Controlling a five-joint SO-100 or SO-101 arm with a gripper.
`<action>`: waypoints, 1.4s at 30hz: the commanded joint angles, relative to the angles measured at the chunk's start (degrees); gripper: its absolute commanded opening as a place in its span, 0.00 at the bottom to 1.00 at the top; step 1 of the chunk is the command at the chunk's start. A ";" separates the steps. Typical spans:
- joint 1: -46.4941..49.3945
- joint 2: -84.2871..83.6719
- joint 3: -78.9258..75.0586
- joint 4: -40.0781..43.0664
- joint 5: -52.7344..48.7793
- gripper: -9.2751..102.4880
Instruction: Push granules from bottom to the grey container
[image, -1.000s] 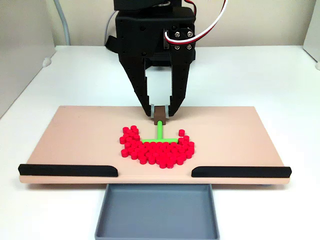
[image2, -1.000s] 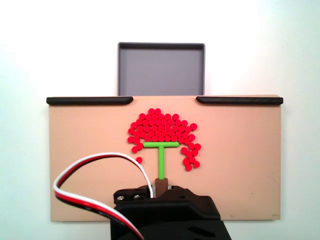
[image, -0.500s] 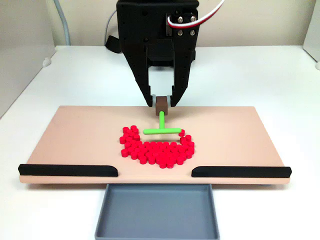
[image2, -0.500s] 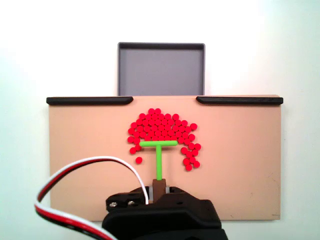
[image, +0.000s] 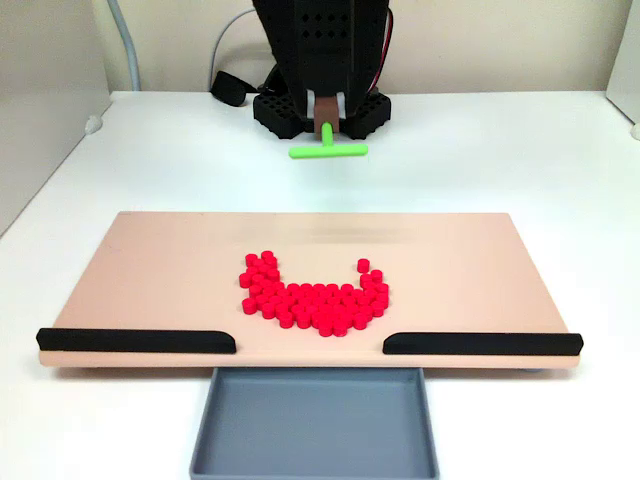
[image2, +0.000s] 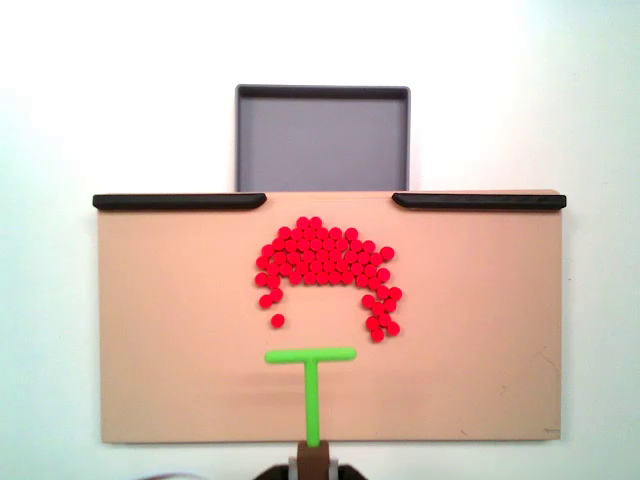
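While the tool (image: 326, 118) clamps the green T-pusher (image: 328, 150), the granules (image: 315, 297) lie well apart.

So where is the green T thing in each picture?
In a fixed view: the green T tool is at top centre, past the far edge of the beige board.
In a fixed view: it is at bottom centre, over the board.
Shared landmark: the red granules.
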 joint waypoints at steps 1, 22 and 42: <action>-0.26 4.83 0.00 2.20 -0.26 0.08; 0.70 11.95 8.53 1.49 -0.18 0.08; 1.32 8.09 7.73 1.49 0.26 0.08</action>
